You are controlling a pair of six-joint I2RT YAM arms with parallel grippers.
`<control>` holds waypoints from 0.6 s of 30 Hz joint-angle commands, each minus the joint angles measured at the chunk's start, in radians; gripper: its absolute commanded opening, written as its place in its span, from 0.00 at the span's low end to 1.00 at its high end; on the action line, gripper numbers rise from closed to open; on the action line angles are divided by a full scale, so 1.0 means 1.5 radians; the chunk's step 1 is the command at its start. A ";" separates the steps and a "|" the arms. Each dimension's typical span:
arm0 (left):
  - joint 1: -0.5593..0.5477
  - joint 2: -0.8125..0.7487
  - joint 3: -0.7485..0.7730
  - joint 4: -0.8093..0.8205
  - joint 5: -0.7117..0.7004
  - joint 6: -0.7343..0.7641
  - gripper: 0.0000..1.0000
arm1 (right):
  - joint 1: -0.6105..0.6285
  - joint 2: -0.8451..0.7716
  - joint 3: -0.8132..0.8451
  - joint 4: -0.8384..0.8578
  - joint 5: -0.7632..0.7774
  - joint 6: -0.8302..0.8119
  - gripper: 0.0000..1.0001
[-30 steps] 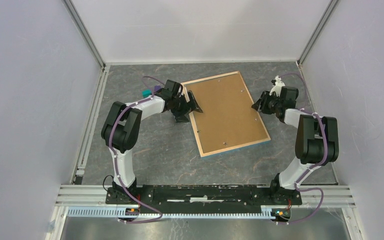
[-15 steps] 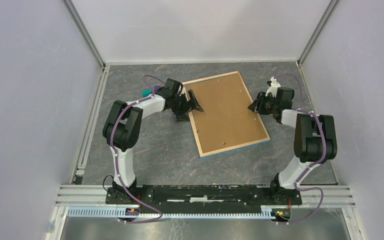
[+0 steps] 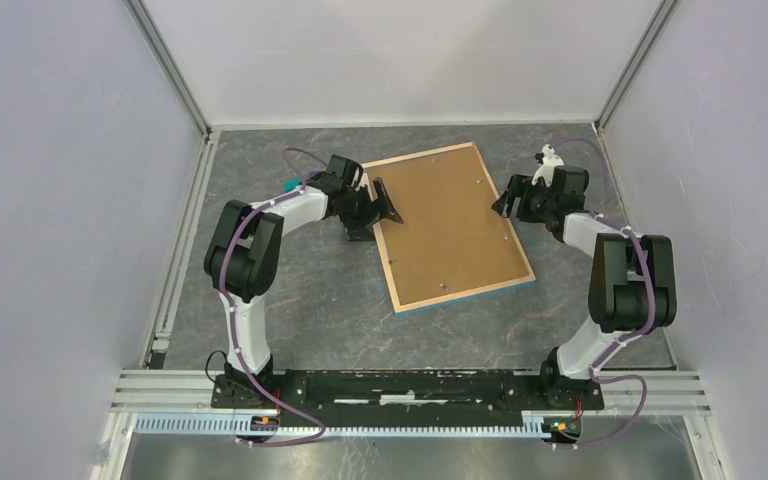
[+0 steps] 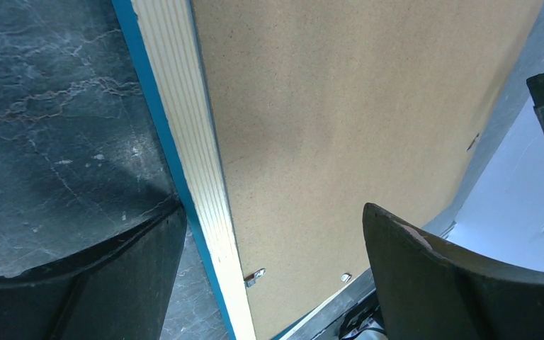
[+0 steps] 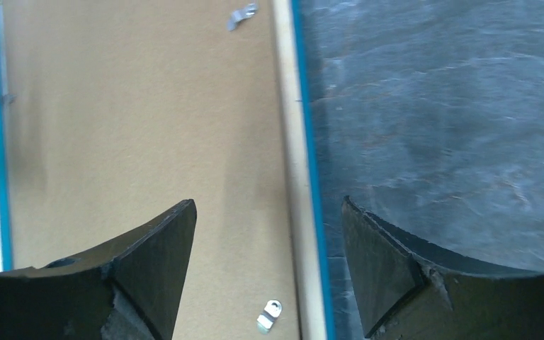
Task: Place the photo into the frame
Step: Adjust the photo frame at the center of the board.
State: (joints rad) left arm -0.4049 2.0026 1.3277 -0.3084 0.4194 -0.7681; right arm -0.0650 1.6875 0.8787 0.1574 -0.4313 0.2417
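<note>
- One frame [image 3: 465,291] lies face down on the table, a little toward 12 o'clock from the table's middle, with its long sides running from about 11 o'clock to 5 o'clock.
- Its pale wood back faces up, and a thin line of light blue shows along the outer edges.
- Filling the frame is a plain brown backing board [image 3: 448,225]; the photo is hidden, so whether it lies beneath cannot be told.
- Small metal clips sit along the board's edge, one by the rail in the left wrist view [image 4: 255,275] and another in the right wrist view [image 5: 270,315].
- At the frame's 9 o'clock side the left gripper [image 3: 373,215] stands spread as wide as it goes and grips nothing. One finger is over the table and the other over the board, with the wood rail [image 4: 198,163] between them.
- At the frame's 3 o'clock side the right gripper [image 3: 506,203] is also parted wide and holds nothing, its fingers straddling the rail [image 5: 292,142] without clamping it.
- Under everything is a dark grey table [image 3: 310,310] with a marbled, veined pattern.
- A small teal thing [image 3: 288,187] shows at 9 o'clock of the frame, partly behind the left arm.
- Pale walls [image 3: 60,200] close in the table at 9, 12 and 3 o'clock, with metal posts in the far corners.
- At 6 o'clock, an aluminium rail [image 3: 410,385] carries both arm bases.
</note>
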 commanded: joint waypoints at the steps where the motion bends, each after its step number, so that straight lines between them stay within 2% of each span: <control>1: 0.003 0.006 0.018 0.004 0.015 0.030 1.00 | -0.011 0.012 0.030 -0.075 0.107 -0.018 0.81; 5: 0.003 0.011 0.014 0.022 0.043 0.013 1.00 | -0.007 0.020 -0.018 -0.037 0.074 0.015 0.81; 8: 0.001 0.016 0.008 0.029 0.068 0.000 1.00 | 0.001 -0.004 -0.077 0.009 -0.003 0.053 0.81; 11: -0.003 0.002 -0.010 0.031 0.077 -0.006 1.00 | 0.008 -0.079 -0.205 0.110 -0.093 0.142 0.81; 13: -0.008 -0.016 -0.029 0.031 0.076 -0.011 1.00 | 0.017 -0.152 -0.281 0.148 -0.111 0.181 0.80; 15: -0.015 -0.040 -0.057 0.037 0.076 -0.021 1.00 | 0.018 -0.223 -0.330 0.137 -0.109 0.187 0.81; 18: -0.016 -0.083 -0.115 0.045 0.076 -0.032 1.00 | 0.018 -0.301 -0.354 0.051 -0.079 0.161 0.81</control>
State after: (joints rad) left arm -0.3943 1.9583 1.2469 -0.2661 0.4633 -0.7704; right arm -0.0689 1.3518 0.3897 0.3065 -0.4496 0.4274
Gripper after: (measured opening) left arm 0.996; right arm 0.812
